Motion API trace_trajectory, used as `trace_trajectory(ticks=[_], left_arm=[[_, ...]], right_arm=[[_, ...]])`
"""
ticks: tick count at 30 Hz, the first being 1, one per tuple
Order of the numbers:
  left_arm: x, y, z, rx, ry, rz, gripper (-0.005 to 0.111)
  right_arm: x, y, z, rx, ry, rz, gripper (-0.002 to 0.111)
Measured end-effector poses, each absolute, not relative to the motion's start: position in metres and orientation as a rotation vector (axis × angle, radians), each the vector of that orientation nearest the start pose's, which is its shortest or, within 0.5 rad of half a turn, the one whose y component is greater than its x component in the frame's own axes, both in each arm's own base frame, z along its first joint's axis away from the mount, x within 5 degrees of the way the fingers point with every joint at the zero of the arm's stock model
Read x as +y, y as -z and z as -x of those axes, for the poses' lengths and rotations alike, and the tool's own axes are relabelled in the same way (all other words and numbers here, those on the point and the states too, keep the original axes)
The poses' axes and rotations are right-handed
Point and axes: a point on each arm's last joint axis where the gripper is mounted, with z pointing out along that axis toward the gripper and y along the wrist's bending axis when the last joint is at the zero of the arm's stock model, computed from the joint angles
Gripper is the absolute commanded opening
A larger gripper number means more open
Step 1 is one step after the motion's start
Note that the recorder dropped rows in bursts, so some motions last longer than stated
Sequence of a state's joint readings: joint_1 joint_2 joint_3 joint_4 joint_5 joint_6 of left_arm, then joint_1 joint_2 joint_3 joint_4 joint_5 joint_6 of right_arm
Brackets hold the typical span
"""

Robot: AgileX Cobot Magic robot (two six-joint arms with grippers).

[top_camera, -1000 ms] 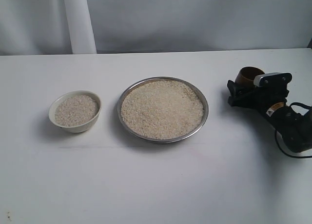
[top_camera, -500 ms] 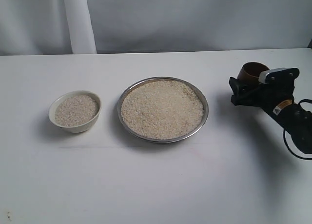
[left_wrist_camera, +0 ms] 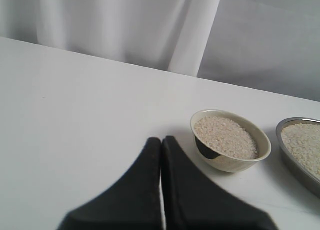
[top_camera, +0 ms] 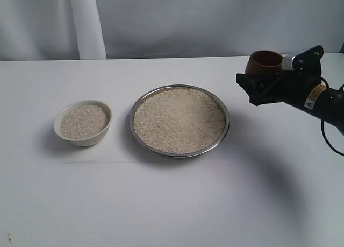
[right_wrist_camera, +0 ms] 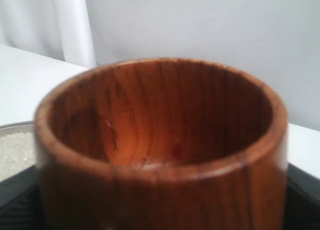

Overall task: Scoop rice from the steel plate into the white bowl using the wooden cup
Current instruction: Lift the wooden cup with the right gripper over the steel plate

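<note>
- Rice (top_camera: 179,120) is lying in a broad, nearly level heap that is filling the plate (top_camera: 180,86) almost to its rim.
- Plate is sitting near the middle of the white counter (top_camera: 161,204).
- Bowl (top_camera: 83,141) is standing to the left of the plate, near it but apart, and is holding its own pale layer of rice up close to the rim.
- Right claw (top_camera: 263,83) is gripping the cup (top_camera: 265,62), with its black fingers pressing on the lower sides.
- Cup is staying upright, mouth up, right of the plate's far edge and clear of it. It is hanging above the counter and casting a soft shadow below.
- Right wrist view is showing the cup's inside as bare reddish wood with dark grain lines, with a strip of the plate's rice showing at one edge.
- Left claw (left_wrist_camera: 161,142) is sitting closed, its two dark fingers meeting with only a thin seam between them and nothing held. It is pointing over the counter just beside the bowl.
- Curtain (top_camera: 86,21) is hanging pale behind the counter.
</note>
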State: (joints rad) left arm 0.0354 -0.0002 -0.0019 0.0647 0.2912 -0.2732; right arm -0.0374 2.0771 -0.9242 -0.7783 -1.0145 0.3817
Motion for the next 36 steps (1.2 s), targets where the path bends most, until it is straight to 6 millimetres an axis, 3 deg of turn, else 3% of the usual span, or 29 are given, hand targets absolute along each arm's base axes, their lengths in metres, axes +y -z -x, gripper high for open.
trace_trajectory(ticks=[4, 11, 17, 27, 36], left_arm=[[0.004, -0.188, -0.054, 1.758, 0.111, 0.231, 0.0], [0.004, -0.188, -0.054, 1.758, 0.111, 0.231, 0.0], [0.004, -0.188, -0.054, 1.758, 0.111, 0.231, 0.0], [0.004, -0.188, -0.054, 1.758, 0.111, 0.231, 0.0], [0.004, -0.188, -0.054, 1.758, 0.111, 0.231, 0.0]], right_arm=[[0.053, -0.152, -0.381, 1.673, -0.452, 0.551, 0.0], [0.09, -0.199, -0.368, 1.66, -0.318, 0.727, 0.0], [0.123, -0.233, -0.366, 1.731, -0.086, 0.907, 0.0], [0.181, -0.268, -0.357, 1.712, 0.379, 1.223, 0.0], [0.198, -0.291, -0.35, 1.574, 0.731, 1.486, 0.0]])
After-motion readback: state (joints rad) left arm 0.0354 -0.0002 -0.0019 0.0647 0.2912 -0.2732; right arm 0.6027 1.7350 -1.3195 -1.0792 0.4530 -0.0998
